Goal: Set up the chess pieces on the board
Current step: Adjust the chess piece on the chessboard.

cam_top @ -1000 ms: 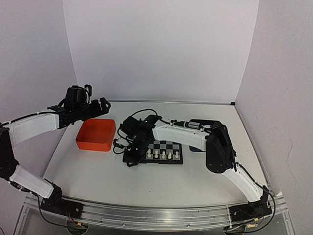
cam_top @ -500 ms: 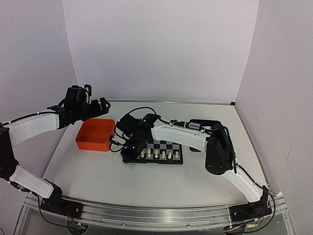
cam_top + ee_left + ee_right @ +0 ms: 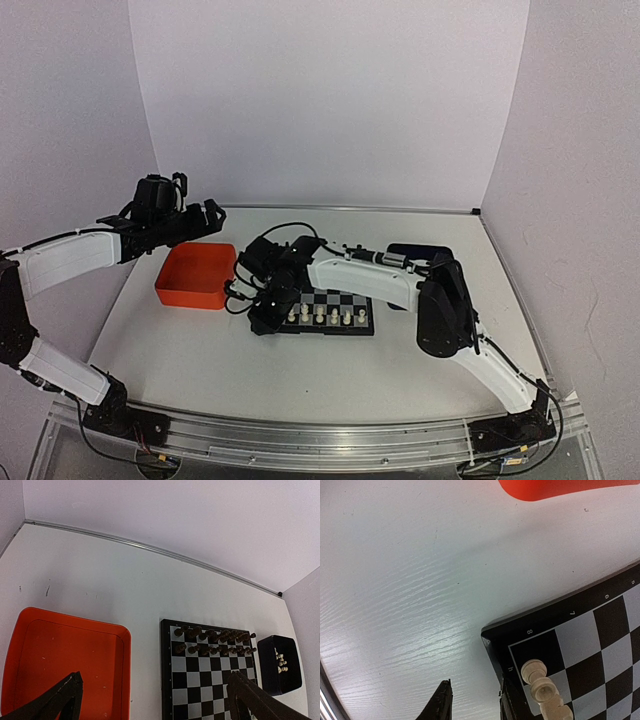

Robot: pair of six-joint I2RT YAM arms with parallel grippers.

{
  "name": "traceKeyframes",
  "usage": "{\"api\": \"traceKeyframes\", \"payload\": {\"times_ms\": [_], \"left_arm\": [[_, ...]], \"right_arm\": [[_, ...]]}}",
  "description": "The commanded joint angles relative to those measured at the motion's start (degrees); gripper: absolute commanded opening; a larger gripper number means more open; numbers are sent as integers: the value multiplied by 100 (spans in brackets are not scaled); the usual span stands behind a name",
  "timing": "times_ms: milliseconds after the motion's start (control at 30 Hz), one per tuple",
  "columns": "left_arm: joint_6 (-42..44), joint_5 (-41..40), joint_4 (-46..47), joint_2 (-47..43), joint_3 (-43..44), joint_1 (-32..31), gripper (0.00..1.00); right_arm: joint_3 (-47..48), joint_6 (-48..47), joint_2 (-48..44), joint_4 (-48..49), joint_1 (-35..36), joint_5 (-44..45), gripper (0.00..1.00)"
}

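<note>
Orange tray point(image 3: 192, 297) 1, checked board point(image 3: 345, 297) 1

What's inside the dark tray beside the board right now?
In the left wrist view the dark tray holds a small cluster of cream-white chess pieces; their count is unclear. From above, the right arm covers most of the tray.

Light is bright and even, diffuse from above — the white table point(image 3: 200, 350) carries only soft, faint shadows. The right wrist view catches a pale sheen on the table's grain at lower left, and the chess pieces point(image 3: 541, 684) near the lens look slightly soft. The left wrist view bows the back rail point(image 3: 150, 550) into a curve — wide-lens distortion.
</note>
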Motion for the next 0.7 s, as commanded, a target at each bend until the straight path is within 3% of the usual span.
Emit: {"api": "traceKeyframes", "payload": {"times_ms": [0,667], "left_arm": [[107,-48,133,-129,59,26,100],[107,-35,145,-119,39,30,100]], "right_arm": [[199,-147,180,70,-17,84,30],[418,-538,401,142,-61,213,30]]}}
